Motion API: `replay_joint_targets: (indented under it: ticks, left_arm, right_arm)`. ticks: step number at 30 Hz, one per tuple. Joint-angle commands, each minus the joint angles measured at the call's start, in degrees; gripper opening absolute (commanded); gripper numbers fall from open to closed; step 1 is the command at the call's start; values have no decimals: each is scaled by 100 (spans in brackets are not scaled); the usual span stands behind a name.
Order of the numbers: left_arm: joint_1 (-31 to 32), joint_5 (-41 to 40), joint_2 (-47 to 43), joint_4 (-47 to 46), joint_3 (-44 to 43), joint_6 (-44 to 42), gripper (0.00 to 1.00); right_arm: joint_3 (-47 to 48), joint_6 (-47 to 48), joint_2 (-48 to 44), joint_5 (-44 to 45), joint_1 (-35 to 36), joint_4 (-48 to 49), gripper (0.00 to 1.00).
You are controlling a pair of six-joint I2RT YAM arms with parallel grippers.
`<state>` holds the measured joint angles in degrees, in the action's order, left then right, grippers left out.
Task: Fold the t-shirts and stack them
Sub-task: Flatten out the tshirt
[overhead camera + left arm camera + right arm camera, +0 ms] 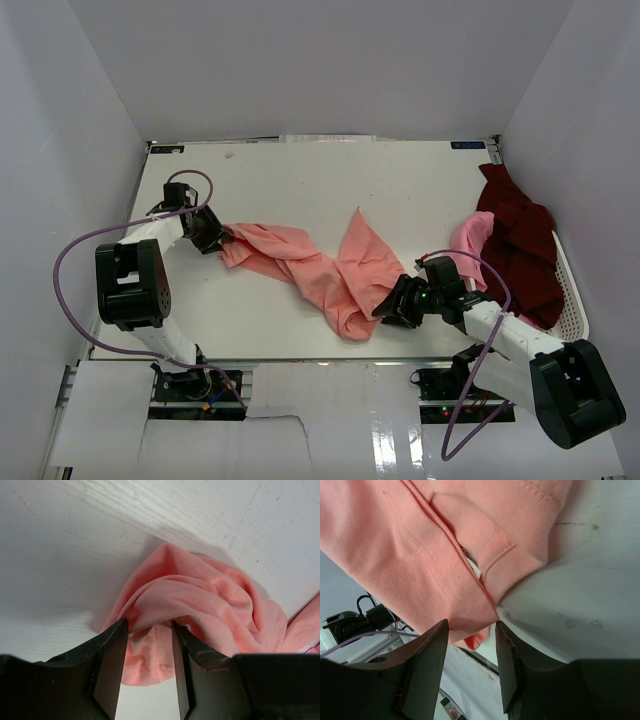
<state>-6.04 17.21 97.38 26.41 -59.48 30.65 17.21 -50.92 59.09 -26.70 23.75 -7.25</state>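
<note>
A salmon-pink t-shirt [300, 265] lies crumpled and twisted across the middle of the table. My left gripper [222, 236] is at its left end. In the left wrist view its jaws [149, 624] stand a narrow gap apart, with a fold of the shirt [200, 595] bunched at the tips and a hem lying between them. My right gripper [385, 308] is at the shirt's near right corner. Its jaws [471, 624] are also slightly apart, with the shirt's corner [395, 545] at the tips. A lighter pink shirt [470, 235] and a dark maroon shirt [520, 245] lie heaped at the right.
The white slotted basket [572, 290] lies at the table's right edge, under the maroon shirt. The salmon shirt's lowest fold sits close to the table's front edge [300, 355]. White walls close in the left, back and right sides.
</note>
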Motion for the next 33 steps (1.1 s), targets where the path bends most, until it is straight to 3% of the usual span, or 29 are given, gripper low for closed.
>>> replay_joint_targets:
  ticks: [1, 17, 19, 23, 25, 30, 33]
  left_arm:
    - [-11, 116, -325, -136, 60, -60, 51]
    - [-11, 168, -308, -163, 68, -77, 51]
    - [-11, 168, -308, -172, 68, -86, 51]
    - [-11, 177, -299, -163, 60, -95, 51]
    - [-2, 177, -299, -172, 60, -103, 51]
    - [-2, 160, -299, -172, 51, -112, 51]
    - [-2, 168, -281, -172, 42, -130, 51]
  right_arm:
    - [-69, -243, -20, 147, -2, 294, 48]
    - [-649, -911, 454, -354, -2, 1621, 48]
    - [-658, -911, 533, -345, -2, 1656, 44]
    - [-649, -938, 674, -362, -2, 1779, 21]
    - [-631, -894, 657, -336, -2, 1701, 14]
    - [-307, -596, 341, 23, -2, 973, 13]
    - [132, -139, -28, 472, -2, -73, 11]
